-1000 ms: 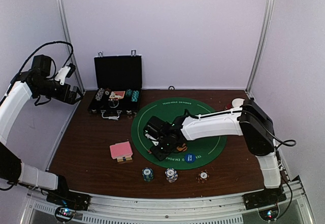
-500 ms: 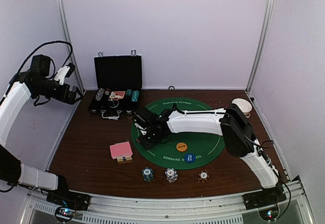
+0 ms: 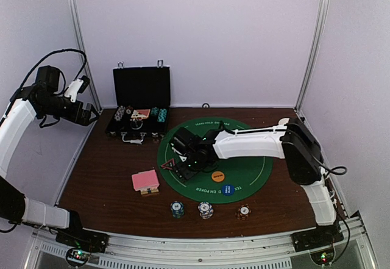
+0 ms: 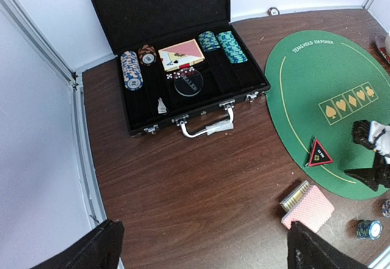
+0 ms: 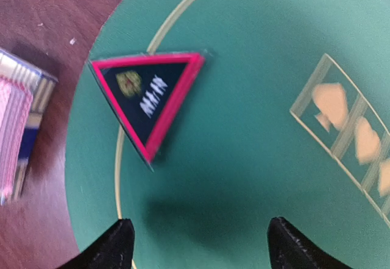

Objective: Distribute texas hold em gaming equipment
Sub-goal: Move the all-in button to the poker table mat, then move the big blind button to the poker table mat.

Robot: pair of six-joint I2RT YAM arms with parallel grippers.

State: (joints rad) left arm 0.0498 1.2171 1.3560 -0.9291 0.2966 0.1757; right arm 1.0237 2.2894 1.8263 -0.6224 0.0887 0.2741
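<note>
red-edged triangle [image 3: 168,163] newly on green mat [image 3: 247,136], right fingers [image 5: 116,247] drawn back — apart

left arm [image 3: 17,127]: raised high at the far left, elbow bent, forearm angled inward and down.
left gripper [image 3: 92,115]: held well aloft, tilted downward; fingers [image 4: 100,247] spread wide, nothing between them.
right arm [image 3: 256,142]: stretched leftward from its base, white forearm link near level.
right gripper [image 3: 186,158]: held low, pointing down; fingers [image 5: 116,244] parted, nothing gripped.

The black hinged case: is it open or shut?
Open: the black hinged case has its lid raised, with striped chip stacks and a card deck visible inside.
</note>
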